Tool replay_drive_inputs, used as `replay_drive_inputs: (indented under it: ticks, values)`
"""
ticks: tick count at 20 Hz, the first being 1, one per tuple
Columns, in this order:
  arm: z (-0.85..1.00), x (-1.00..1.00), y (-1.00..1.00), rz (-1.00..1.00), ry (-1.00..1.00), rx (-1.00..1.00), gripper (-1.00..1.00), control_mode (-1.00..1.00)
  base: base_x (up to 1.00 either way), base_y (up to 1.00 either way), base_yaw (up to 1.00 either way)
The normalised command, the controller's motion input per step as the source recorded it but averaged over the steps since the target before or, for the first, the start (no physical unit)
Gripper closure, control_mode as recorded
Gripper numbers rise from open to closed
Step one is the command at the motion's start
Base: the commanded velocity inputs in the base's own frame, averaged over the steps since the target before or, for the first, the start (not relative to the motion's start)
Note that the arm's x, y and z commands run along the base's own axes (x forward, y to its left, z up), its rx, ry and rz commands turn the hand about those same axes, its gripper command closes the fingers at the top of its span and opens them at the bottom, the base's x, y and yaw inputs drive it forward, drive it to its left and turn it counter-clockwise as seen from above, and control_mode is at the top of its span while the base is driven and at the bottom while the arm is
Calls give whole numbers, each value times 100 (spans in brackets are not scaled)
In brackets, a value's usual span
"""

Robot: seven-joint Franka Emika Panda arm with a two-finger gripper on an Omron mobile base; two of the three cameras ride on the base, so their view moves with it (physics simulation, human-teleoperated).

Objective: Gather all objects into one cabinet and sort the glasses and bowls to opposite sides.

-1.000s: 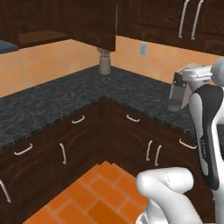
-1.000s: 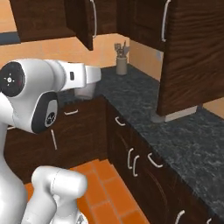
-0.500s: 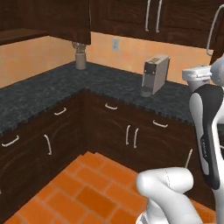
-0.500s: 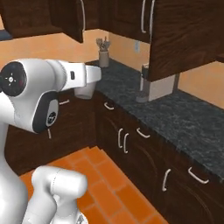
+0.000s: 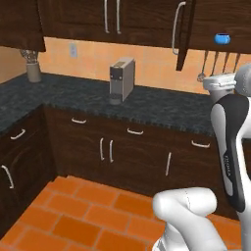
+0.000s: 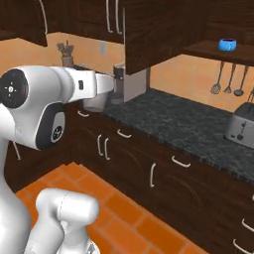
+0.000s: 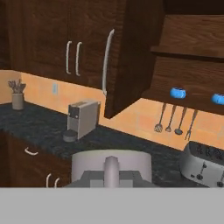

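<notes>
Hand view: two blue cups (image 7: 178, 92) are seen on the open cabinet's (image 7: 131, 52) shelf; the claw (image 7: 111, 168) (possibly holding a pale tumbler (image 7: 111, 164)) is clenched.

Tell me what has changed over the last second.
The base has swung round, so both base views slid along the counter: the utensil crock went from centre to far left, and the open cabinet, its blue cups and the toaster came into view. Nothing was grasped or released. The things themselves stayed put.
</notes>
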Motion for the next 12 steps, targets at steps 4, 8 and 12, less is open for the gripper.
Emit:
replay_drive_inputs:
  ticks: [4,8,12]
  values:
    - [0,0,0,0,0,0,100,100,-29,-23,-45]
    - [0,0,0,0,0,0,100,100,-1,-56,-39]
    - [0,0,0,0,0,0,100,100,19,-53,-40]
